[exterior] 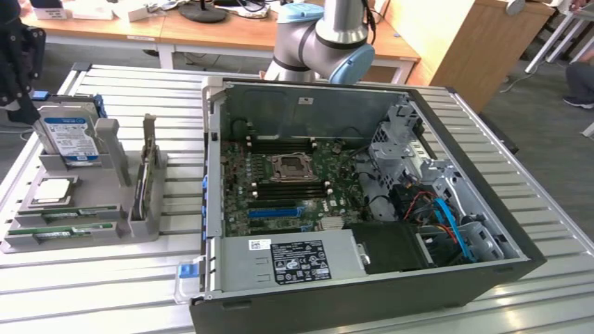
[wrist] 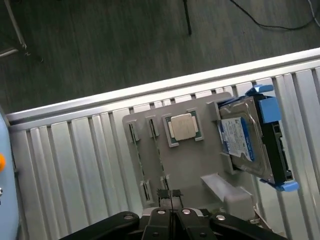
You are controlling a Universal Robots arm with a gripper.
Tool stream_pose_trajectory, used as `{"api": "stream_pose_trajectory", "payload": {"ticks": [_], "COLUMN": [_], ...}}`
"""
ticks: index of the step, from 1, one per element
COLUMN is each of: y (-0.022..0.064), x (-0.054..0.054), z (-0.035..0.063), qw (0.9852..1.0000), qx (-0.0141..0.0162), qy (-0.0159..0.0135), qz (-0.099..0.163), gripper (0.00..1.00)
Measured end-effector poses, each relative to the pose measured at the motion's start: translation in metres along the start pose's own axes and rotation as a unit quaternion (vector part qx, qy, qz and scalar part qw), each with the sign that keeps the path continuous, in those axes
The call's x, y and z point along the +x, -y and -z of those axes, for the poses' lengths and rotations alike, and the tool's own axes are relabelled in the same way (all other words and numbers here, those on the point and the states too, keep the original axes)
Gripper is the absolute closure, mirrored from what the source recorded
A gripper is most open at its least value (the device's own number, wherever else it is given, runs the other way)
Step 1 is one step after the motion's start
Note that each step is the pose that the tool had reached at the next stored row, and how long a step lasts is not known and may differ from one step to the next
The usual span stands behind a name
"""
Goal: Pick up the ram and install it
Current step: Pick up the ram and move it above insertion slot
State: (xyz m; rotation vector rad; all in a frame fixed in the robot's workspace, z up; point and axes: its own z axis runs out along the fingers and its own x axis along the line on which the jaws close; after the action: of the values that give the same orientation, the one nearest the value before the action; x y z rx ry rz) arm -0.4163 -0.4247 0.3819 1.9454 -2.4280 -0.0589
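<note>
The gripper [wrist: 170,195], jaws fully shut and holding nothing, hangs over the grey holder [wrist: 200,160], with the ram [exterior: 79,214] slotted on edge just beneath and ahead of its tips, long axis running straight away toward the processor [wrist: 183,127].

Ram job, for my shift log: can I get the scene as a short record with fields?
gripper: shut, over the holder
ram: lying in the holder, not held
drive: standing in the holder
processor: flat in the holder
case: open, board exposed
</note>
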Motion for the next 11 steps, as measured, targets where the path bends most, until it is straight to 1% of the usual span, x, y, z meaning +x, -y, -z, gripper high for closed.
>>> {"api": "stream_pose_trajectory", "payload": {"ticks": [3,5,8,11], "y": [0.0000,0.0000,-0.0001,-0.0001], "x": [0.0000,0.0000,0.0000,0.0000], "z": [-0.0003,-0.0005,-0.0009,-0.0013], "qw": [0.9997,0.9992,0.9979,0.9961], "qx": [-0.0001,-0.0002,-0.0003,-0.0002], "qy": [-0.0017,-0.0030,-0.0050,-0.0064], "qz": [0.025,0.041,0.064,0.088], "gripper": [0.90,0.90,0.90,0.90]}}
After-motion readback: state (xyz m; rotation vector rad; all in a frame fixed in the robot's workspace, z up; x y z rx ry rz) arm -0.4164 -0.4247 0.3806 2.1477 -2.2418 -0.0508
